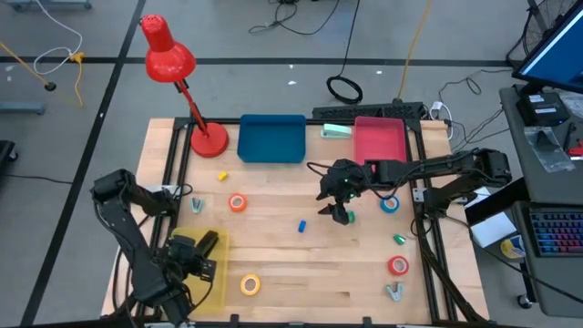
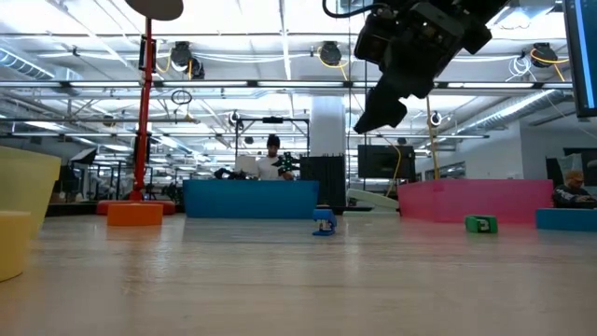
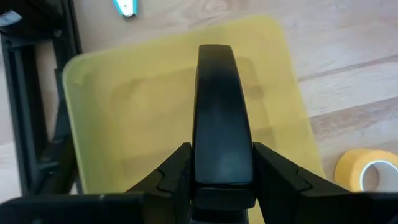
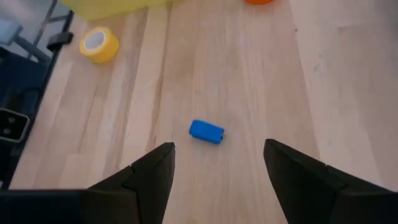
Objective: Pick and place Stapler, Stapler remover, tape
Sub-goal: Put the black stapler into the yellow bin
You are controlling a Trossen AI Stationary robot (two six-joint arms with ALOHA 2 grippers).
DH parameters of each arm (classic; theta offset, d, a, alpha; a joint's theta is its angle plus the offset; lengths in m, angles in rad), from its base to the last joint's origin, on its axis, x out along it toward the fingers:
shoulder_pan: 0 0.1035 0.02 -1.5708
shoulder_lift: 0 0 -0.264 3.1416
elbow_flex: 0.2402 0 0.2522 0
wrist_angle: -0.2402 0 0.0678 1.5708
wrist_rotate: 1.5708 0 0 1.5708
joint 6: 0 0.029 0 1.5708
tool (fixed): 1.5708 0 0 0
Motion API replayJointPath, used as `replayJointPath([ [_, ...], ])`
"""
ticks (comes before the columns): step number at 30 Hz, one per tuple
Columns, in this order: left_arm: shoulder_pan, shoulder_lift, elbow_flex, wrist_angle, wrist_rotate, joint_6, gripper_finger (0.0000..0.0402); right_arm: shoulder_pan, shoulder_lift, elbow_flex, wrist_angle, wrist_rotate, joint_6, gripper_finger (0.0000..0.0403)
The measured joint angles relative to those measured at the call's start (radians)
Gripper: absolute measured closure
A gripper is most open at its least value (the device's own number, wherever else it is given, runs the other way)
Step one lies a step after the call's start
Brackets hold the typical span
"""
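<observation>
Overhead ceiling lights [image 2: 326, 51] are lighting everything pretty evenly; the wooden table [image 2: 280, 280] nearest the low camera is going blurry, shadows staying soft under the red lamp [image 1: 173, 64].

— Which colours are seen on the counter [image 1: 301, 260]?
— Pale wood grain is shown. A red lamp [image 1: 168, 59], a blue bin [image 1: 271, 139], a pink bin [image 1: 378, 139] and a yellow tray [image 3: 155, 118] are seen.
— And the tape rolls?
— One yellow roll [image 1: 250, 285], one orange [image 1: 238, 203], one blue [image 1: 390, 204] and one red [image 1: 398, 265] are seen.
— The stapler [image 3: 221, 124]?
— It is shown black. A small blue bit [image 4: 206, 131] is also seen.
</observation>
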Motion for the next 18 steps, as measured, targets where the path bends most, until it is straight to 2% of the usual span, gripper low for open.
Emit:
replayJointPath([
  [8, 0.018, 0.070, 0.001, 0.023, 0.001, 0.000, 0.0267, 0.000, 0.000, 0.000, 0.004, 0.000, 0.008, 0.0165],
  [15, 0.020, 0.077, 0.001, 0.069, -0.003, 0.007, 0.0267, 0.000, 0.000, 0.000, 0.004, -0.001, 0.008, 0.0165],
  [18, 0.020, 0.077, 0.000, 0.088, -0.002, 0.007, 0.0240, 0.000, 0.000, 0.000, 0.004, -0.001, 0.008, 0.0165],
])
